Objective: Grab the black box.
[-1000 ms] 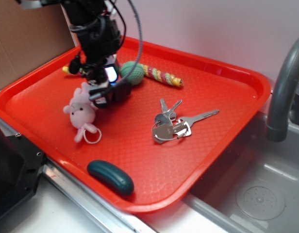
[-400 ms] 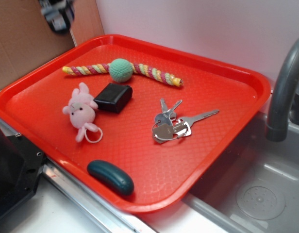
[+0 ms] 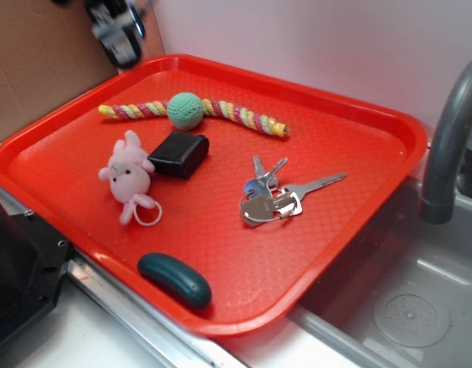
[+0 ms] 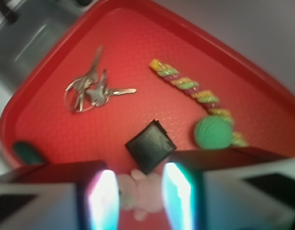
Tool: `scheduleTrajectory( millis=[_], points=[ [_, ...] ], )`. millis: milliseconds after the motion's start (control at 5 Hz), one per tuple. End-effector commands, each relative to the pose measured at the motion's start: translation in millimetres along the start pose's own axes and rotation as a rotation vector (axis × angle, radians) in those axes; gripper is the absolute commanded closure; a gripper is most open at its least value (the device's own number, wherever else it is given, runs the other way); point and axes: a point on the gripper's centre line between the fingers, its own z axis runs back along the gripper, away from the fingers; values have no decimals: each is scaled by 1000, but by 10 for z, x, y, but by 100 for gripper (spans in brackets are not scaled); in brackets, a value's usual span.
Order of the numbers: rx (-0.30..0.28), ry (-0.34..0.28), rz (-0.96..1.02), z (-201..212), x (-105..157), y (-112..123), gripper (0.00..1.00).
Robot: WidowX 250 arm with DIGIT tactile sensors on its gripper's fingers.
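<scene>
Box (image 3: 179, 153), black: lying flat on tray (image 3: 351, 138) beside plush (image 3: 127, 173); we are judging it light, rigid, slick-faced; pinching opposite sides; gripper (image 4: 136, 191) gaping, empty

The black, motion-blurred gripper (image 3: 117, 34) with pale grey patches is showing at the top of the exterior view, while in the wrist view its two broad dark fingers (image 4: 47, 196) are glowing along their inner edges with white, pink and cyan light.
</scene>
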Motion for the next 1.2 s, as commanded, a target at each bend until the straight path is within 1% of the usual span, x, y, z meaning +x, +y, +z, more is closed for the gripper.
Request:
scheduleTrajectory(
  millis=[0,600,800,1000],
  points=[
    [109,-5,477,-386,123,184,0],
    [109,-5,477,-386,123,184,0],
    [81,-46,519,-849,92,173,0],
    [27,12,513,-1115,184,39,0]
  ],
)
